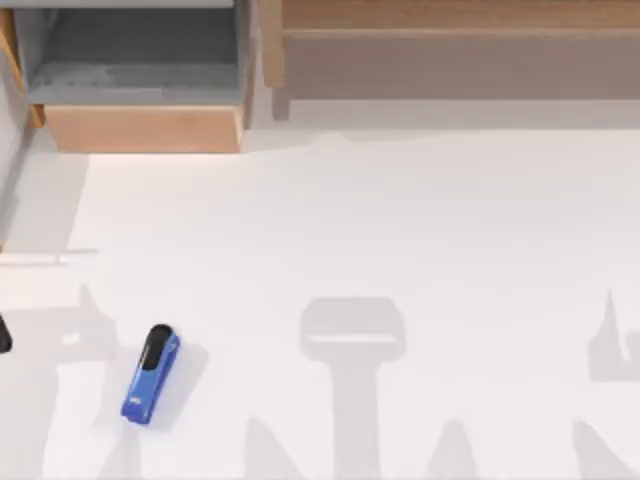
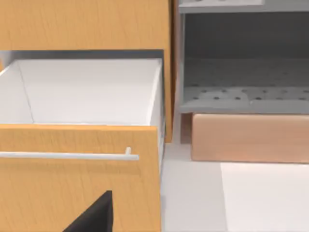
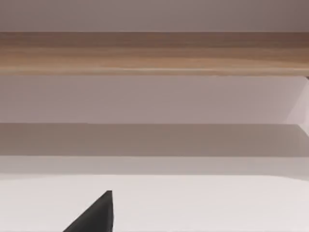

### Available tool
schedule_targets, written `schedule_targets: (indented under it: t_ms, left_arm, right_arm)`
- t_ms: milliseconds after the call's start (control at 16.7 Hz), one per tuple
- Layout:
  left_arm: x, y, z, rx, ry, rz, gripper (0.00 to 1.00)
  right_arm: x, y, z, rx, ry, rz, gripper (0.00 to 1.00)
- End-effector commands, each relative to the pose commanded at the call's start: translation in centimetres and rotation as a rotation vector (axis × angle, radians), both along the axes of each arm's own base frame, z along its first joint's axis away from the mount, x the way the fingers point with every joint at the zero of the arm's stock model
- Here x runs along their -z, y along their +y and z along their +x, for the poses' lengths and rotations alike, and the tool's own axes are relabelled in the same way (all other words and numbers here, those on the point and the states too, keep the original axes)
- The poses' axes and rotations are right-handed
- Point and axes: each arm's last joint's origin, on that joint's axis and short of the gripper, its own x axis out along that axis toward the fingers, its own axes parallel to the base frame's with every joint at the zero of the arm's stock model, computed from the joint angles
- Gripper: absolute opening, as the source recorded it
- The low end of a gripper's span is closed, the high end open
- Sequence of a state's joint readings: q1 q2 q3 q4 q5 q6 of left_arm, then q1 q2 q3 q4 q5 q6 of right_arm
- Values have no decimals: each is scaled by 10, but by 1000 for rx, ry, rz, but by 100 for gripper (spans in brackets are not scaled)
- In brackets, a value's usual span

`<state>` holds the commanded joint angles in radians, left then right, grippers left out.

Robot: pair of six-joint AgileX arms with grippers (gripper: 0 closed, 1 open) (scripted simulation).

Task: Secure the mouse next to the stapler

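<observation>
The blue stapler [image 1: 150, 373] with a black top strip lies on the white table at the front left, tilted slightly from upright. The mouse is out of view. A black part of my left arm [image 1: 3, 335] shows at the table's left edge, left of the stapler and apart from it. In the left wrist view a black piece of my left gripper [image 2: 95, 216] sits in front of an open wooden drawer [image 2: 77, 188] with a white inside [image 2: 91, 92]. A black piece of my right gripper [image 3: 95, 216] hangs over the bare table, facing a wooden shelf.
A grey cabinet with a wooden base [image 1: 142, 128] stands at the back left. A long wooden shelf [image 1: 450, 40] runs along the back right. The drawer's metal handle [image 2: 67, 155] crosses its front. Arm shadows fall along the table's front.
</observation>
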<state>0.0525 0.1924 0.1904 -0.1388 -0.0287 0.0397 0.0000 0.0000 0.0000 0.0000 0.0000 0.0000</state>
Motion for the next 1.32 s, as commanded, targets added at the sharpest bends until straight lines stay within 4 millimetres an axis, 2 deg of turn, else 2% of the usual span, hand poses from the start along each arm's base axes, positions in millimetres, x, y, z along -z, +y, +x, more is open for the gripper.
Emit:
schedule_targets:
  t_ms: [180, 360, 540, 720, 840, 960, 1140, 1320]
  left_arm:
    - [-39, 7, 12, -59, 138, 28, 100]
    - [-83, 19, 41, -105, 310, 49, 100]
    - [-119, 36, 89, -129, 502, 54, 100]
    - [-136, 60, 152, -132, 698, 38, 100]
    - [-134, 80, 198, -127, 825, 15, 100]
    - [-119, 100, 242, -121, 942, -15, 100]
    - [-80, 130, 300, -111, 1093, -66, 100]
    - [-33, 153, 340, -108, 1204, -117, 100]
  right_arm:
    - [0, 0, 0, 0, 0, 0, 100]
    - [0, 0, 0, 0, 0, 0, 100]
    - [0, 0, 0, 0, 0, 0, 100]
    - [0, 0, 0, 0, 0, 0, 100]
    - [0, 0, 0, 0, 0, 0, 100]
    - [0, 0, 0, 0, 0, 0, 100]
    - [0, 0, 0, 0, 0, 0, 100]
    - [0, 0, 0, 0, 0, 0, 100]
